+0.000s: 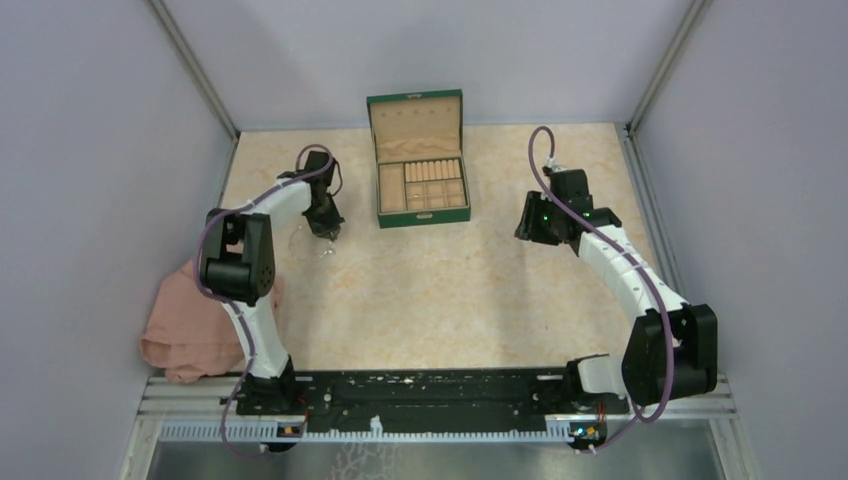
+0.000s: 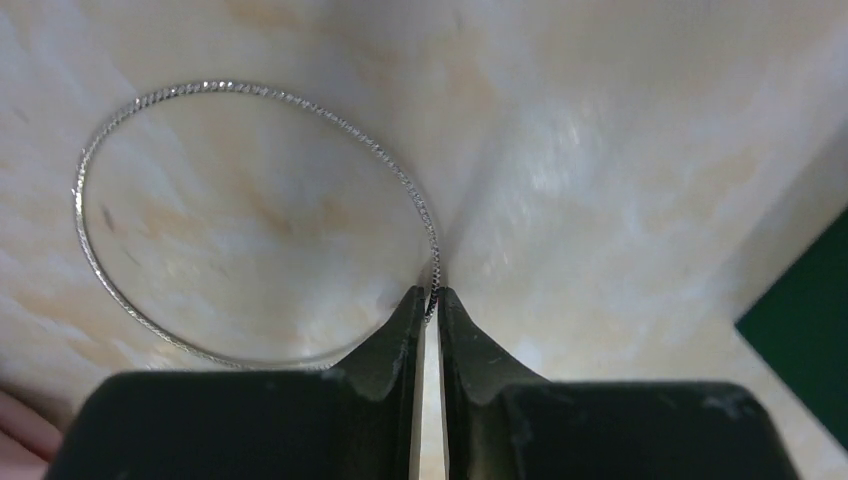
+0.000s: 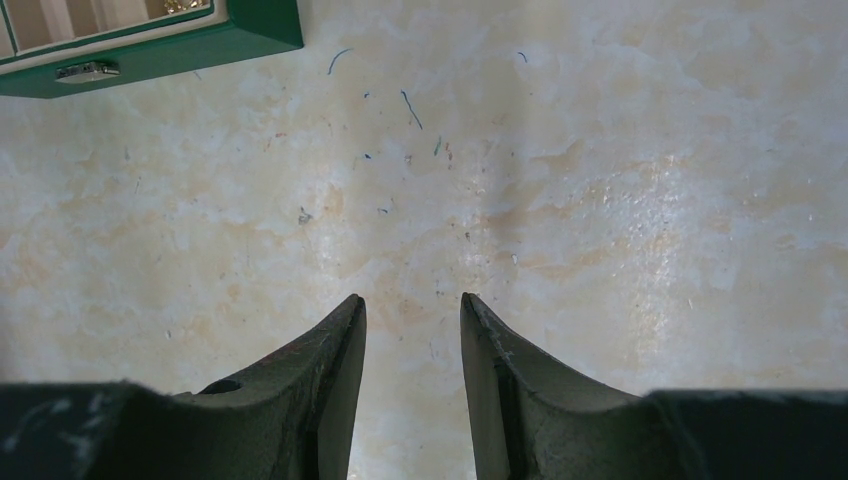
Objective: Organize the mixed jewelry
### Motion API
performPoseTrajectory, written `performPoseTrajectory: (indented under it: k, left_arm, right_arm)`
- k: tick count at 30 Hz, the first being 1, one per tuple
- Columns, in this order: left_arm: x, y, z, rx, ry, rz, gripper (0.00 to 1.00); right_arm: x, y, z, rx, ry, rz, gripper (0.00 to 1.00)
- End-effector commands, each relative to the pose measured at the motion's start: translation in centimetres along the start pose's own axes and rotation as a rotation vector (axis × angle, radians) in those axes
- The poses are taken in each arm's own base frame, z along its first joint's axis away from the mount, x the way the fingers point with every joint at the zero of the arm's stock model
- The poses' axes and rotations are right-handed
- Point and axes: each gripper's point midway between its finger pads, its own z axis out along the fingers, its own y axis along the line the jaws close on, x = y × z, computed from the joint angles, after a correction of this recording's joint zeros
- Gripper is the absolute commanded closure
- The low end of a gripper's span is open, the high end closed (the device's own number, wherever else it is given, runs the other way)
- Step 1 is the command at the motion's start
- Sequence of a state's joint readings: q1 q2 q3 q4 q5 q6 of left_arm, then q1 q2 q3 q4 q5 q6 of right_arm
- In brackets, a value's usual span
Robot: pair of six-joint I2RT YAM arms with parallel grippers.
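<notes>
One wiry loop (image 2: 398, 172) is the clearest piece of jewelry that can be made out, and the left gripper (image 2: 430, 293) has it: the jaws are closed almost to touching, pinching the wire at the near right part of its rim. From that pinch the rest of the loop spreads away and to the left in the wrist view. Being round, it has no long axis; its plane seems close to flat against the table (image 1: 450, 290), though whether it rests there or is raised cannot be told. The green box (image 1: 423, 215) lies to the right of this gripper, on the side opposite the loop's body, so the carry would likely be rightward with the ring trailing. The left arm is plainly the one to act. The right gripper (image 3: 412, 297) hovers on the box's other side, its jaws moderately apart with nothing between them. In the overhead view the loop is only a faint line, and what sits in the box's compartments is too small to read
</notes>
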State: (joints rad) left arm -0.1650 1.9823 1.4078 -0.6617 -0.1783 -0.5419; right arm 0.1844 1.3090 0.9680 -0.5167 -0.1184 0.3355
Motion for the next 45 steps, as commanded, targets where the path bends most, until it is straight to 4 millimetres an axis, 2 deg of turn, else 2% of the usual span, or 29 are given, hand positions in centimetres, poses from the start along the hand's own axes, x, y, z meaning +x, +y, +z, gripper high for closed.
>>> performPoseTrajectory:
  k: [1, 9, 11, 13, 15, 17, 20, 22, 25, 26, 30, 33, 42, 45]
  left_arm:
    - [4.6, -2.7, -3.2, 0.107, 0.059, 0.043, 0.85]
    - [13.8, -7.2, -7.9, 0.221, 0.164, 0.173, 0.84]
    - [16.4, -8.4, -9.8, 0.271, 0.202, 0.237, 0.81]
    - [17.7, -8.7, -11.2, 0.297, 0.213, 0.29, 0.76]
    - [17.7, -8.2, -12.1, 0.298, 0.201, 0.314, 0.7]
    - [16.5, -6.4, -12.0, 0.219, 0.133, 0.317, 0.67]
    - [15.1, -2.7, -10.6, 0.121, 0.124, 0.242, 0.65]
    - [14.5, -0.9, -9.7, 0.085, 0.14, 0.19, 0.64]
    - [13.4, 0.9, -9.4, -0.031, 0.103, 0.138, 0.61]
    - [13.0, 1.5, -9.2, -0.063, 0.092, 0.109, 0.56]
    - [11.4, 3.5, -7.8, -0.065, 0.075, -0.069, 0.53]
    - [10.6, 4.2, -7.0, -0.068, 0.056, -0.131, 0.55]
    - [11.9, 4.2, -4.8, -0.08, 0.095, -0.184, 0.56]
    - [12.9, 4.2, -3.7, -0.082, 0.133, -0.2, 0.62]
  right_arm:
    - [-1.5, 0.2, -0.4, -0.01, -0.058, 0.01, 0.6]
    - [-1.8, 0.3, 0.1, -0.012, -0.052, 0.019, 0.6]
    - [-1.7, 0.4, 0.1, -0.014, -0.051, 0.021, 0.6]
    - [-1.7, 0.4, 0.2, -0.017, -0.048, 0.024, 0.6]
    - [-1.6, 0.5, 0.2, -0.022, -0.047, 0.026, 0.6]
    - [-1.4, 0.6, 0.3, -0.03, -0.047, 0.037, 0.6]
    - [-1.0, 0.7, 0.3, -0.044, -0.045, 0.048, 0.6]
    - [-0.6, 0.7, 0.3, -0.048, -0.039, 0.05, 0.6]
    - [-0.3, 0.6, 0.2, -0.045, -0.038, 0.051, 0.6]
    - [-0.3, 0.6, 0.1, -0.045, -0.037, 0.051, 0.6]
    - [-0.2, 0.6, -0.1, -0.045, -0.039, 0.046, 0.6]
    - [-0.2, 0.7, -0.3, -0.05, -0.04, 0.045, 0.6]
    - [0.1, 0.6, -0.7, -0.052, -0.041, 0.037, 0.6]
    - [0.4, 0.6, -0.7, -0.054, -0.034, 0.034, 0.6]
